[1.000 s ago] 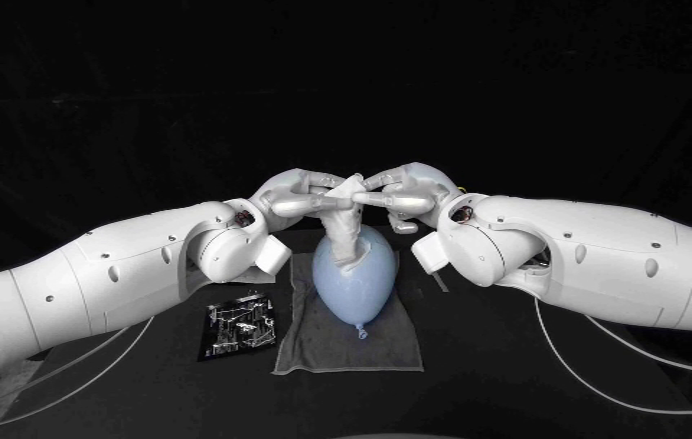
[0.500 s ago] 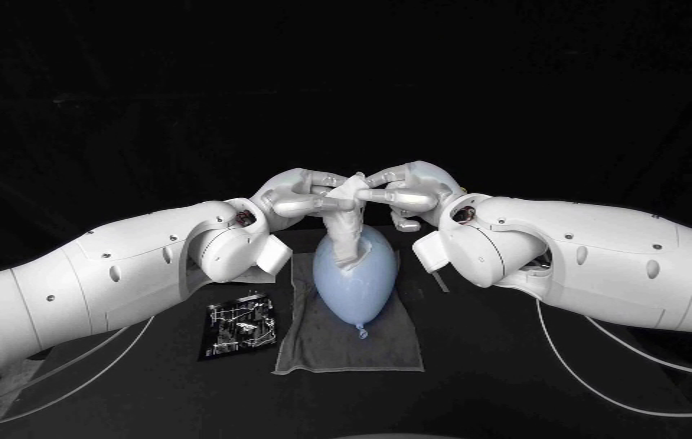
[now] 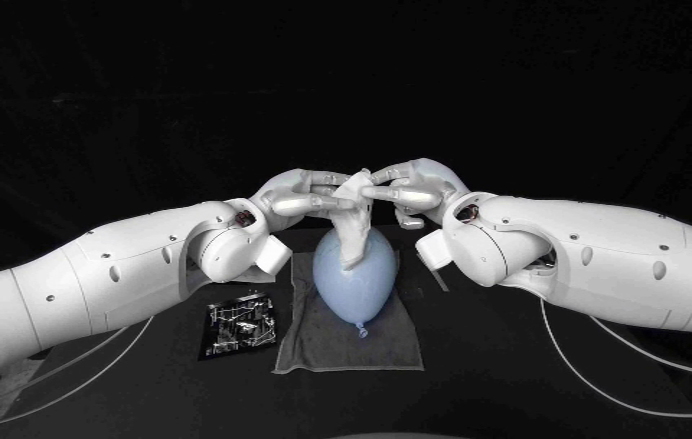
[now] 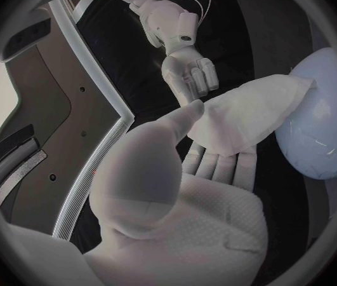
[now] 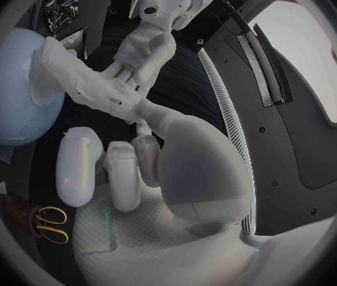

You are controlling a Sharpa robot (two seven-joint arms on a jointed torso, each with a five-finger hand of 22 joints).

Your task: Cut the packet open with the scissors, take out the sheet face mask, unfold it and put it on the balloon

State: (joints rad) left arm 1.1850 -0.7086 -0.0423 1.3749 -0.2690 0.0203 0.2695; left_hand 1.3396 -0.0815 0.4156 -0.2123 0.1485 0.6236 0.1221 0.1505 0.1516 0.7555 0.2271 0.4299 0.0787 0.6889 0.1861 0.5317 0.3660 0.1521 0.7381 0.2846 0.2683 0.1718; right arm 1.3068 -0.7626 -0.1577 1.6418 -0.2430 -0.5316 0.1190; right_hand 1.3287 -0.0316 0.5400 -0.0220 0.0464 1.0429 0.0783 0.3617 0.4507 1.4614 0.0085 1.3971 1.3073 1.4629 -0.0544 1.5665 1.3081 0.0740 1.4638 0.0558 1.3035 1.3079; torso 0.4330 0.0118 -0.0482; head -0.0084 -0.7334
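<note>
Above the pale blue balloon [image 3: 353, 277], both hands hold the white folded sheet mask [image 3: 351, 209]. My left hand [image 3: 303, 199] pinches it from one side, thumb on top and fingers under the mask [image 4: 244, 117]. My right hand [image 3: 414, 189] pinches the other side, where its thumb meets the mask [image 5: 85, 86]. The mask's lower end hangs down and touches the balloon's top. The balloon [image 4: 323, 124] lies on a grey cloth [image 3: 310, 354]. The cut packet [image 3: 238, 325] lies flat on the table, left of the cloth. Yellow-handled scissors [image 5: 51, 225] stand in a dark brown cup below my right hand.
The black table [image 3: 490, 379] extends right of the cloth and in front of it. White cables [image 3: 606, 334] run along the table under my right arm. Both forearms reach in close on either side of the balloon.
My right hand has shifted slightly away from the left hand. The mask's top corner now sticks up between the hands, and its hanging part looks narrower over the balloon.
</note>
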